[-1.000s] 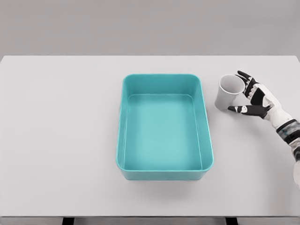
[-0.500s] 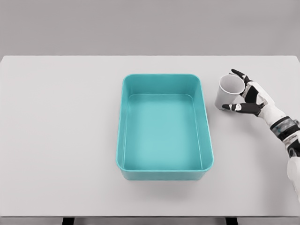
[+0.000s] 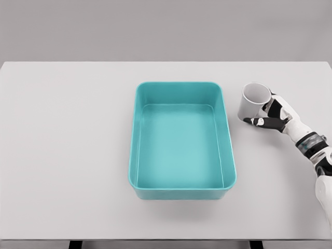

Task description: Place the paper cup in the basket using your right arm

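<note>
A white paper cup (image 3: 252,99) stands upright on the table, just right of the teal basket (image 3: 178,84). My right hand (image 3: 262,112) comes in from the lower right and wraps the cup's right side. The thumb (image 3: 255,122) lies across the cup's front base, and the other fingers (image 3: 270,104) curl against its far side. The cup still rests on the table, outside the basket. The basket is a rectangular tub with nothing in it, at the table's middle. My left arm does not show.
The white table (image 3: 67,155) spans the whole view, its front edge near the bottom of the picture. A narrow strip of table separates the cup from the basket's right wall (image 3: 228,140).
My right hand has slid left up to the cup. Its fingers, spread apart a second ago, have closed around the cup's side. The cup has stayed in place.
</note>
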### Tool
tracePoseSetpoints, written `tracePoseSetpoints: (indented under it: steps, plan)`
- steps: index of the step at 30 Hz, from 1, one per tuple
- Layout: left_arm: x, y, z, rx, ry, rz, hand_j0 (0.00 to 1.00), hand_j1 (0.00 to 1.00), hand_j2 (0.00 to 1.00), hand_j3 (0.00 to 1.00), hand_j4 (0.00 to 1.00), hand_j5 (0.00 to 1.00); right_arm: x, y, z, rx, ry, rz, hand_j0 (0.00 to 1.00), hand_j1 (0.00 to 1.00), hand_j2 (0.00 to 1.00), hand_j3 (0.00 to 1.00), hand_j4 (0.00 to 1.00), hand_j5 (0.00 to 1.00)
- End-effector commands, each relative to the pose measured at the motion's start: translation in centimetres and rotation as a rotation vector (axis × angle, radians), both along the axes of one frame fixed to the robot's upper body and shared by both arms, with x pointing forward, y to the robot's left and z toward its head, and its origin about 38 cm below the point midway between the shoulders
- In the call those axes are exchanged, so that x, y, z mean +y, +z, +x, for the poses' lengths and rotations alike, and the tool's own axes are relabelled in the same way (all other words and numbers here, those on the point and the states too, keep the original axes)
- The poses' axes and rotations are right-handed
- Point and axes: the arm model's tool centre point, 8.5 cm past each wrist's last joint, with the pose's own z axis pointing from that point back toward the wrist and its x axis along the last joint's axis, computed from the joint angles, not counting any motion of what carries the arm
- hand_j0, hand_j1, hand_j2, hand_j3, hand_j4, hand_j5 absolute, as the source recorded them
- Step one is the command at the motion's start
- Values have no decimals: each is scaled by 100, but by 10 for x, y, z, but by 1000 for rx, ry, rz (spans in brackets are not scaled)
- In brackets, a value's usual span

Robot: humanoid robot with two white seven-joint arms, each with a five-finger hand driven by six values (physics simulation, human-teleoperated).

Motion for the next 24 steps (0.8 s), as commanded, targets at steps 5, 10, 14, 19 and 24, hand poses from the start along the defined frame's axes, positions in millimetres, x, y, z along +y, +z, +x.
tracePoseSetpoints:
  steps: [5, 10, 14, 19, 24]
  plan:
    - [0, 0, 0, 0, 0, 0, 100, 100, 100, 100, 100, 100, -2, -1, -1, -6, -6, 5, 66, 66, 66, 66, 66, 66]
    - [0, 0, 1, -1, 0, 0, 100, 100, 100, 100, 100, 100, -3, 1, 0, -10, -8, 7, 60, 60, 60, 60, 60, 60]
    - [0, 0, 0, 0, 0, 0, 100, 100, 100, 100, 100, 100, -3, 4, 1, -19, -7, 6, 59, 59, 59, 59, 59, 59]
    - [0, 0, 0, 0, 2, 0, 100, 100, 100, 100, 100, 100, -4, 10, 4, -32, -10, 11, 57, 57, 57, 57, 57, 57]
    - [0, 0, 0, 0, 0, 0, 100, 100, 100, 100, 100, 100, 1, 29, 7, -82, 12, 4, 57, 57, 57, 57, 57, 57]
